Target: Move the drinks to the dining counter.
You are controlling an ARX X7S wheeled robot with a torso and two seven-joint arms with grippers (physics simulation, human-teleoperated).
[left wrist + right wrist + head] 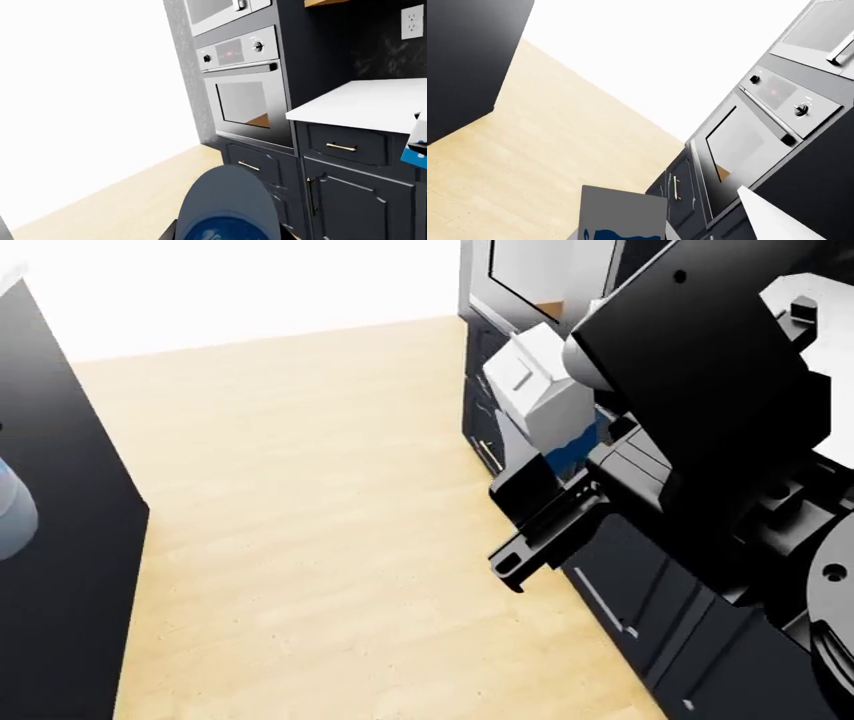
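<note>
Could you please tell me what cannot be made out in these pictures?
Wine bottle: in no view.
Bottle: left wrist view, cut off by the bottom edge.
Left gripper: fingers hidden behind the bottle; state unclear.
Carton: head view, base hidden by the right gripper.
Counter: head view, top mostly beyond the left edge.

Your head view cuts the water bottle (11,510) at the picture's left edge; only its lower body shows. The milk carton (547,390) is half covered by the black arm. Right wrist view: carton cropped at the bottom edge, fingers unseen. Left wrist view: a grey rounded object (227,205) is cropped, contact unclear.
</note>
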